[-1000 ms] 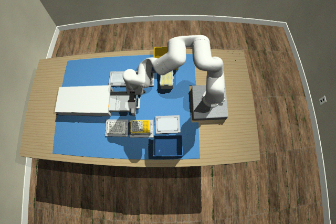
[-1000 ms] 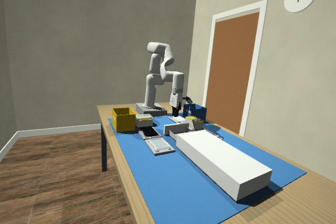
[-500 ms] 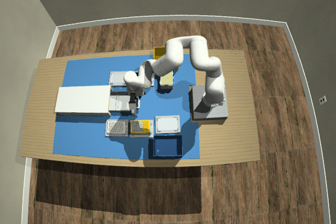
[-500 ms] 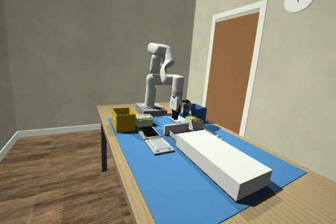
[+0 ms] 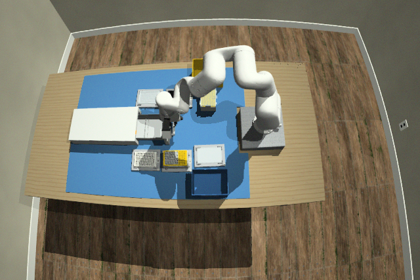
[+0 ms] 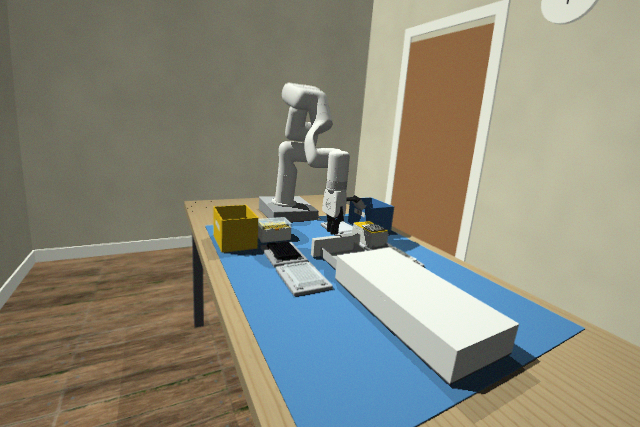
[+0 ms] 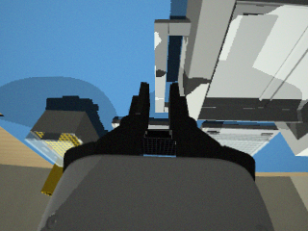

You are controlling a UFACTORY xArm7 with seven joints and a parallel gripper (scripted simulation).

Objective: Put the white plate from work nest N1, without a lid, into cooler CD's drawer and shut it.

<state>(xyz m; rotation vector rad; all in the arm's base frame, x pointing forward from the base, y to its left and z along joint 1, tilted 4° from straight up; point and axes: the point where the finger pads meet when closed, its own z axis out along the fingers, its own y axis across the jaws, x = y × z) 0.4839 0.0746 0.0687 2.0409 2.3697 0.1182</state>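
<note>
The white cooler CD [image 5: 103, 124] lies at the left, and its amber lamp [image 5: 135, 132] is lit. Its drawer [image 5: 149, 128] stands pulled out toward the arm's base and holds only ribs. My gripper [image 5: 167, 136] points down at the drawer's front. In the wrist view, the fingers are nearly shut with a narrow gap. The bar handle [image 7: 163, 63] runs in line with that gap, and nothing is clamped. A white plate with open wells [image 5: 149, 97] sits in a nest behind the drawer; it also shows in the wrist view [image 7: 241, 135].
A yellow bin [image 5: 198, 67] and a tip box [image 5: 207, 100] stand at the back, partly under the arm. In front are a grey plate [image 5: 146, 159], a yellow rack [image 5: 175, 158], a smooth white square [image 5: 209, 155] and a blue bin [image 5: 209, 181]. The arm's base [image 5: 261, 131] is at the right.
</note>
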